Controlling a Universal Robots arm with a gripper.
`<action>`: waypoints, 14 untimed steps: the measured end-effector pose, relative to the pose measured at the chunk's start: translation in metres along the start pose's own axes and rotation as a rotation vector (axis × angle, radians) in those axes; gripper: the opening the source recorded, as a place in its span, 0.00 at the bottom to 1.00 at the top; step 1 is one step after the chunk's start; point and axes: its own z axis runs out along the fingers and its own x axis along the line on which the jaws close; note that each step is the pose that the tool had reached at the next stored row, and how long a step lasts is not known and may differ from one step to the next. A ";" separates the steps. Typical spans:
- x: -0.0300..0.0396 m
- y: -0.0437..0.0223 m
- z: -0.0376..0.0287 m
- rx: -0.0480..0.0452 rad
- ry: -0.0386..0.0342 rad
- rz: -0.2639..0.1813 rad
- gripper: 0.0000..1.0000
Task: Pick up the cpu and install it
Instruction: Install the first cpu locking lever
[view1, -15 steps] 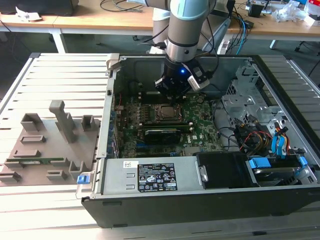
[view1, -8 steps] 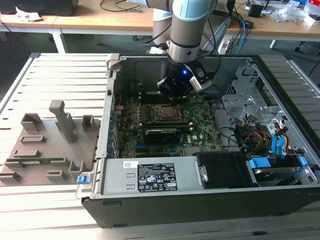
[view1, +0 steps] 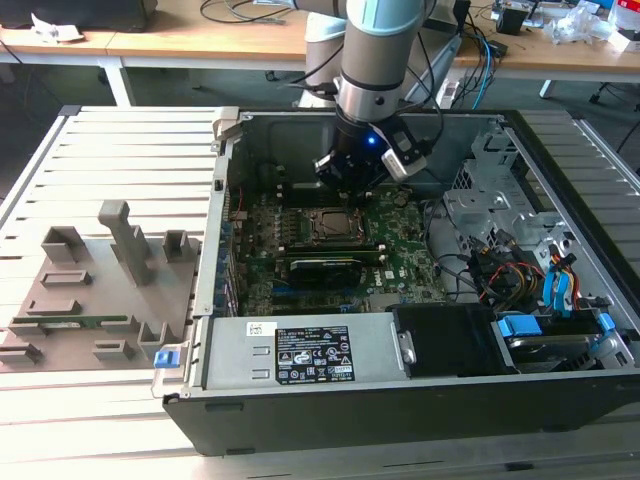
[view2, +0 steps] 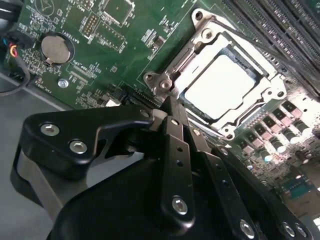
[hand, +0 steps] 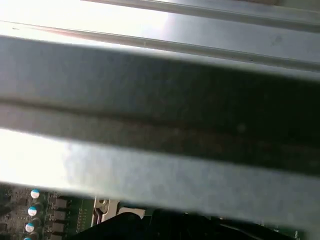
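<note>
My gripper (view1: 352, 180) hangs inside the open computer case (view1: 560, 330), just past the socket (view1: 328, 224) toward 12 o'clock. The cpu (view2: 220, 85) sits flat in the socket's metal frame. My fingers (view2: 176, 135) are pressed together and hold nothing.

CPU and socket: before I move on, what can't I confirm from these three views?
- The cpu lies in the socket in the second wrist view, but glare washes out its top plate, so full seating cannot be judged.
- The gripper body covers the socket's near edge there; how its jaws stand is unclear.
- In the exterior view the gripper is just behind the socket.
- In the first wrist view a blurred metal bar covers most of the motherboard.
</note>
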 end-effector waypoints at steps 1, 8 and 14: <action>0.0004 -0.0029 -0.0001 0.0025 0.0004 0.000 0.11; 0.0024 -0.0171 -0.0004 0.0165 0.0023 0.000 0.11; 0.0037 -0.0263 -0.0006 0.0301 0.0042 0.000 0.11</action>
